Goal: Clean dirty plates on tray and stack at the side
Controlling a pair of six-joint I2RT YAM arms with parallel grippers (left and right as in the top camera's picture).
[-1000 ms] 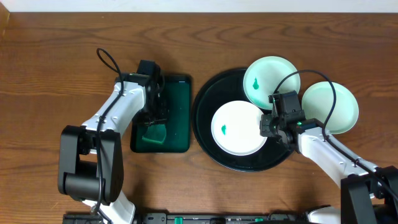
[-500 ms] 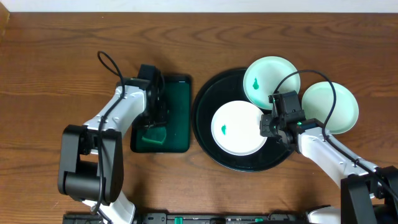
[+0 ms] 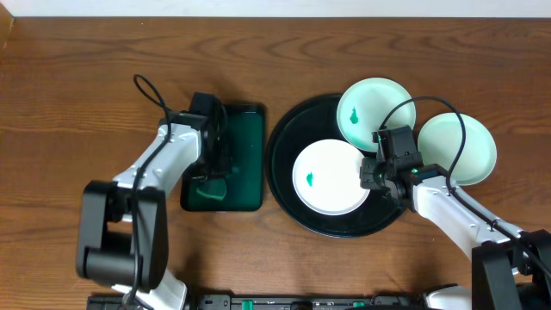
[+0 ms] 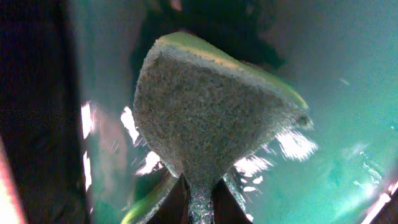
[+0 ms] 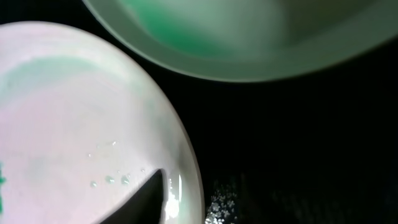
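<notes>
The black tray [image 3: 288, 142] holds one white plate [image 3: 330, 176] with a green smear. A second plate [image 3: 374, 112] leans on the tray's far right rim, and a third plate [image 3: 456, 148] lies just right of the tray. My right gripper [image 3: 367, 176] sits at the first plate's right edge. In the right wrist view the gripper [image 5: 186, 202] is open, one finger [image 5: 149, 196] over the plate [image 5: 74, 112], the rim between the jaws. My left gripper [image 3: 213, 172] is down in the green rectangular tray [image 3: 245, 138], shut [image 4: 199, 190] on a sponge [image 4: 205, 112].
Both arms' bases stand at the near table edge. The wooden table [image 3: 69, 103] stretches left and behind the trays. The right arm's cable [image 3: 405, 108] arches over the leaning plate. The black tray floor [image 5: 298, 137] shows between the two plates in the right wrist view.
The left gripper has closed on the sponge in the green tray and its arm has shifted slightly. The right arm stays at the plate's rim; the plates have not moved.
</notes>
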